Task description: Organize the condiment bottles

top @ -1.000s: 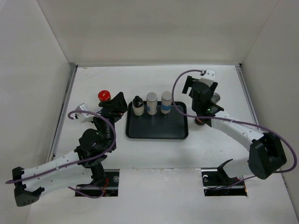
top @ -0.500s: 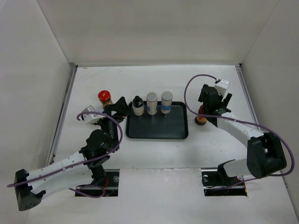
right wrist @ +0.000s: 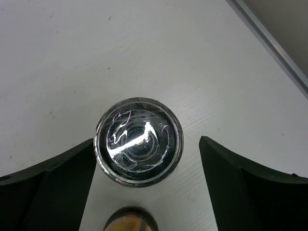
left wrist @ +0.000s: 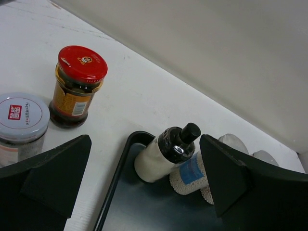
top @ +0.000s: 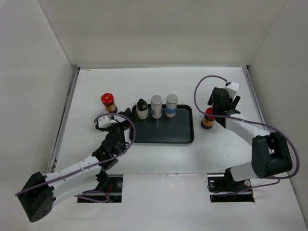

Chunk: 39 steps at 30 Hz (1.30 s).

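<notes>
A black-capped bottle (top: 141,109) and two white cylinders with blue labels (top: 156,106) (top: 172,105) stand along the far side of the black tray (top: 163,132). One red-lidded brown jar (top: 109,102) stands left of the tray, another (top: 208,118) right of it. My left gripper (top: 124,120) is open and empty at the tray's left edge. Its wrist view shows the red-lidded jar (left wrist: 77,86), a white-lidded jar (left wrist: 21,125) and the black-capped bottle (left wrist: 168,151). My right gripper (right wrist: 147,144) is open, straddling a silver-lidded jar (right wrist: 138,142) without touching it.
White walls enclose the table on the left, back and right. A metal strip (right wrist: 269,45) runs along the right edge near the silver-lidded jar. The near half of the tray (left wrist: 144,211) is bare. Cables loop over both arms.
My left gripper has moved down at the tray's left edge. My right gripper has moved right, behind the right red-lidded jar, over the silver-lidded jar.
</notes>
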{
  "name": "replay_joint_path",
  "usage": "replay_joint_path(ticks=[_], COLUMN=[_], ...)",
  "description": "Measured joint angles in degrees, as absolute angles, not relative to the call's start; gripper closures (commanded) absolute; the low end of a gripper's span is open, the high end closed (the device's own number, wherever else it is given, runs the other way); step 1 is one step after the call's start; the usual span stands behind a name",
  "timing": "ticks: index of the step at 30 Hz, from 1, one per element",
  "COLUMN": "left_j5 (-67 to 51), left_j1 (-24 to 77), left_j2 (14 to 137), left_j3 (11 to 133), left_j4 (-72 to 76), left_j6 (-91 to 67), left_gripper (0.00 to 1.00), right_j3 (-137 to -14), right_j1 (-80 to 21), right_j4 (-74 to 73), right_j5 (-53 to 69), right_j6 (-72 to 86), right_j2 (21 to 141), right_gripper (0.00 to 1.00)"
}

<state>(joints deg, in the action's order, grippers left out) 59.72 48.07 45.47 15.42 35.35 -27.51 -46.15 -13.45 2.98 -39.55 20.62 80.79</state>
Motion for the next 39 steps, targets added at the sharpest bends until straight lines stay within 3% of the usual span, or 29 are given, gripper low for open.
replay_joint_path(ticks=[3,6,15,24,39], left_j5=[58.8,57.5,54.9,55.5,56.1], left_j1=[47.9,47.5,46.5,45.8,43.8], left_j2=[46.6,47.2,50.1,54.7,56.4], left_j3=[15.2,15.2,14.8,14.9,17.3], left_j4=[36.4,37.2,40.6,41.3,38.0], left_j6=[-27.5,-27.5,-27.5,-27.5,-27.6], left_gripper=[0.0,0.0,0.0,0.0,0.0], right_j3=[-46.2,-46.1,-46.1,-47.7,-46.2], right_j1=[-13.0,-13.0,-15.2,-27.9,-33.1], right_j4=[4.5,6.5,15.2,19.8,20.2], right_j5=[-38.5,-38.2,-38.8,-37.3,-31.6], right_j6=[20.8,20.2,13.0,10.7,18.1], right_j2=[82.3,82.3,80.1,75.7,83.5], right_gripper=[0.32,0.35,0.37,0.36,0.36])
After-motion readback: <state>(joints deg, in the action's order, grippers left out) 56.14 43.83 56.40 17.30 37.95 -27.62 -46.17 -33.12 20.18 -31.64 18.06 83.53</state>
